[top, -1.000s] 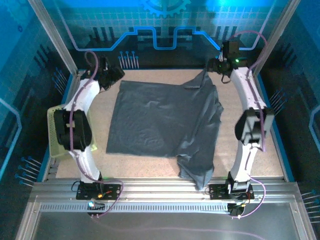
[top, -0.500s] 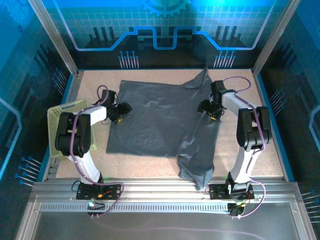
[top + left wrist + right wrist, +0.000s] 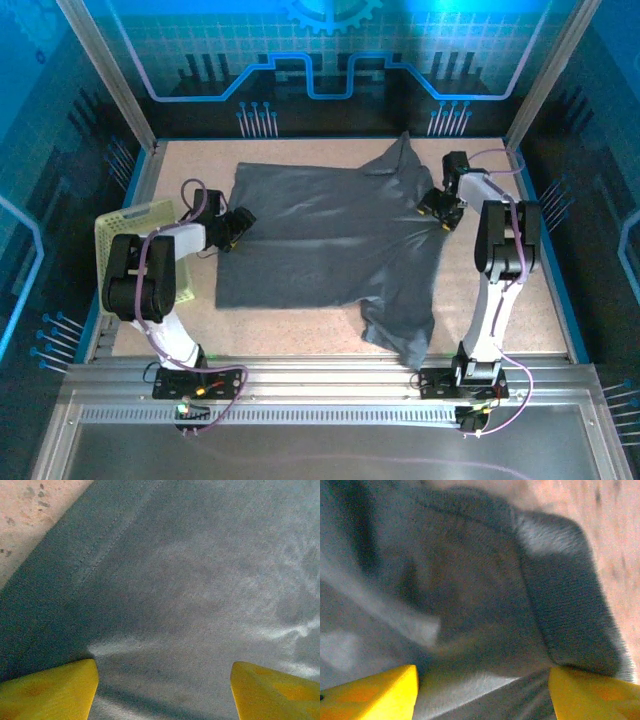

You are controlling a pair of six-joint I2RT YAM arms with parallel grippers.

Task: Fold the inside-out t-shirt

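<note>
On the speckled table [image 3: 520, 300], centre: one inside-out t-shirt [image 3: 320, 240], slate-grey, mostly flat, its near-right part rumpled. Two grippers: left gripper [image 3: 240, 222] at its left edge, right gripper [image 3: 437, 205] at its right edge, both spread wide, clamping nothing. Left wrist adds a stitched seam [image 3: 100, 555]; right wrist, a thick fold [image 3: 570, 615]. One mesh basket [image 3: 125, 235], far left.

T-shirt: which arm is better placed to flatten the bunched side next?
Right, probably. The right gripper hangs open over the rumpled fold at the right edge of the t-shirt; the left gripper is at the flat left edge.
</note>
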